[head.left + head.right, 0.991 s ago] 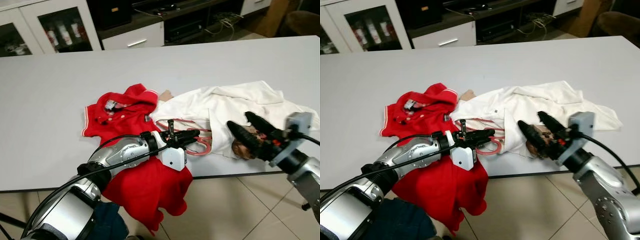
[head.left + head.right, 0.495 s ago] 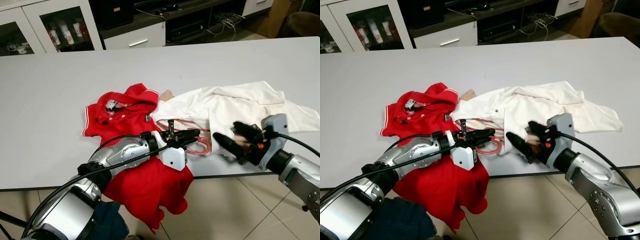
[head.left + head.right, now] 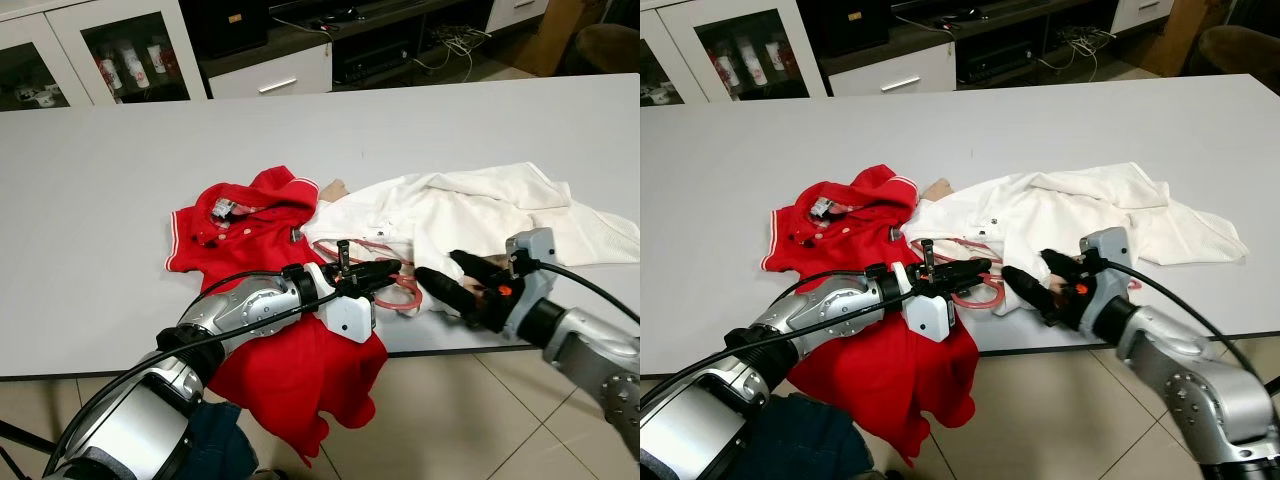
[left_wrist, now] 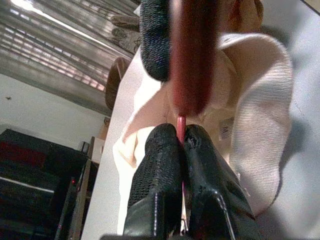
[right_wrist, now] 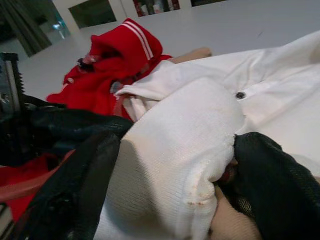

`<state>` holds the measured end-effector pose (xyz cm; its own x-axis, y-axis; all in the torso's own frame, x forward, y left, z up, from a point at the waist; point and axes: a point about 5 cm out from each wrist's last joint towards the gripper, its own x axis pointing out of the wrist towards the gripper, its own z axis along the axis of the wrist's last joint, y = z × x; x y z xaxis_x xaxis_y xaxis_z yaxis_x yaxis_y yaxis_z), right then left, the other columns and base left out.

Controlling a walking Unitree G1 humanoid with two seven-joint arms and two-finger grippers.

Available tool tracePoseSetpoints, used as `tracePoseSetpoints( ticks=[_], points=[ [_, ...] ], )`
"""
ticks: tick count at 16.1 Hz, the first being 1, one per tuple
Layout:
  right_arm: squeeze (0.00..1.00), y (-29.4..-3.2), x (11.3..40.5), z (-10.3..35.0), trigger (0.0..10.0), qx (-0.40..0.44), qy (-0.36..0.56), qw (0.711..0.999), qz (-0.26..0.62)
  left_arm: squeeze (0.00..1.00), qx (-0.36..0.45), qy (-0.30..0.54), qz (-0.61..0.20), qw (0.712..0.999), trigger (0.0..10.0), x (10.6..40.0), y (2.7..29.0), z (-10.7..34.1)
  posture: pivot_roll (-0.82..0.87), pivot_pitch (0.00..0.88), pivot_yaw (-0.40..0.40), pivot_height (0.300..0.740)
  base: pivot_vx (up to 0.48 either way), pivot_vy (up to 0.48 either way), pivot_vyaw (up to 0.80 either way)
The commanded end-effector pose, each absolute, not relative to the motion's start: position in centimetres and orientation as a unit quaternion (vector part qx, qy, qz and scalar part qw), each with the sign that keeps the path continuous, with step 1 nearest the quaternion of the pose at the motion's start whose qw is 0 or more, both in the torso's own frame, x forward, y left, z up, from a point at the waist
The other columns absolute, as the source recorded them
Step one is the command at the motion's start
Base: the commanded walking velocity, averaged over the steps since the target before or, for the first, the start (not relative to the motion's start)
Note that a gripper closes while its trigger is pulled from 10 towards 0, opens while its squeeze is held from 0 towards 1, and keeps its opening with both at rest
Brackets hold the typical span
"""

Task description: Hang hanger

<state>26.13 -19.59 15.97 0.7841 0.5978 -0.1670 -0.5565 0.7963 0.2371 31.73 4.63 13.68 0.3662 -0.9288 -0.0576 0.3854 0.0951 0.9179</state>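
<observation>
Hanger, a red wire one, is partly inside the white shirt's opening, pinched in the left gripper, probably to steady it. The right gripper spreads wide around the white hem, seemingly to feed it on. The left wrist view shows the wire clamped between the pads; the right wrist view shows cloth bunched between the fingers.

I noted knitted, matt cloth on the white shirt and red shirt; hanger thin glossy red plastic; table smooth, matt grey.
</observation>
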Motion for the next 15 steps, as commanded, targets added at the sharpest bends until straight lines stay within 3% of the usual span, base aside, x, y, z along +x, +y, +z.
tracePoseSetpoints(
  ticks=[1, 7, 15],
  points=[
    [0.00, -19.5, 26.2, 16.3, 0.0, 0.094, 0.117, 0.938, 0.313, 0.00, 0.477, -0.289, -0.475, 0.680, 0.0, 32.1, 4.8, 13.9, 0.00, 0.088, 0.065, 0.740, 0.000, 0.000, 0.00],
    [0.00, -19.4, 26.0, 16.1, 0.0, 0.138, 0.118, 0.931, 0.316, 0.00, 0.477, -0.291, -0.474, 0.680, 0.0, 32.0, 4.9, 13.9, 0.00, 0.092, 0.067, 0.740, 0.000, 0.000, 0.00],
    [0.00, -21.1, 25.4, 16.6, 0.0, 0.113, 0.111, 0.933, 0.324, 0.00, 0.476, -0.293, -0.471, 0.682, 0.0, 32.0, 4.9, 13.9, 0.00, 0.098, 0.065, 0.740, 0.000, 0.000, 0.00]
  ],
)
